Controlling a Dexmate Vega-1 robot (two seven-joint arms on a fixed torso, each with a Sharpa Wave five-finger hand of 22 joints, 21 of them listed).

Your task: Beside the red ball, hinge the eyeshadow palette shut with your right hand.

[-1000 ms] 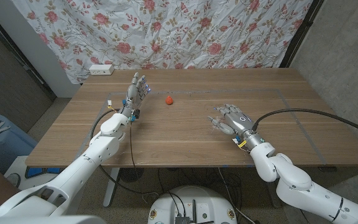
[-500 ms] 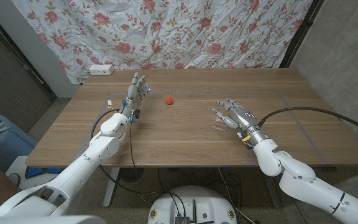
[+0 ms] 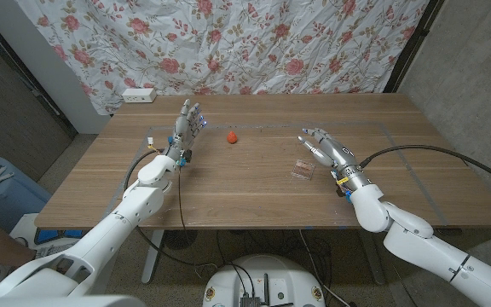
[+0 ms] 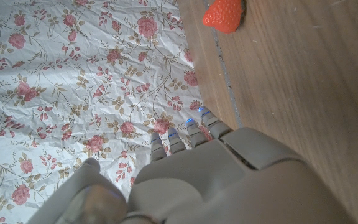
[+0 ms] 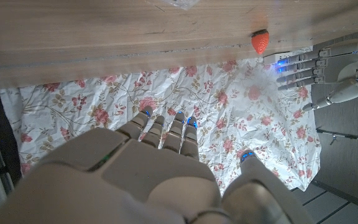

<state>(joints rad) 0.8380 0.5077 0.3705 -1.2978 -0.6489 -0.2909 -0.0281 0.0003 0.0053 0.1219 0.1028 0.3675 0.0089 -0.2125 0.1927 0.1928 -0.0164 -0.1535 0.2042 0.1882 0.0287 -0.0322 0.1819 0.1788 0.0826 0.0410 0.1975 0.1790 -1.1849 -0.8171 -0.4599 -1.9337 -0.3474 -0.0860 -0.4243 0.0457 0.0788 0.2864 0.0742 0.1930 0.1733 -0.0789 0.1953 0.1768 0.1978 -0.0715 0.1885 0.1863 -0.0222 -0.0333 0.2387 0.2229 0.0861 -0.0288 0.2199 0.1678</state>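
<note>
A small red strawberry-shaped thing (image 3: 232, 136) (image 4: 224, 14) (image 5: 260, 42) lies on the far middle of the wooden table (image 3: 254, 200). The eyeshadow palette (image 3: 303, 168), small, clear and pinkish, lies low on the table well to its right; I cannot tell if its lid is down. My right hand (image 3: 324, 147) (image 5: 160, 168) hovers just right of the palette and beyond it, fingers apart, holding nothing. My left hand (image 3: 186, 126) (image 4: 197, 174) (image 5: 316, 65) stands upright left of the red thing, fingers straight and apart, empty.
A floral curtain (image 3: 254, 43) hangs behind the table's far edge. A white power strip (image 3: 139, 95) sits at the back left corner. A thin taped outline (image 3: 382, 126) marks the tabletop. Cables trail from both wrists.
My right hand has lifted off the palette and drawn back to the right, leaving the palette uncovered on the table. The left hand and the red thing have stayed put.
</note>
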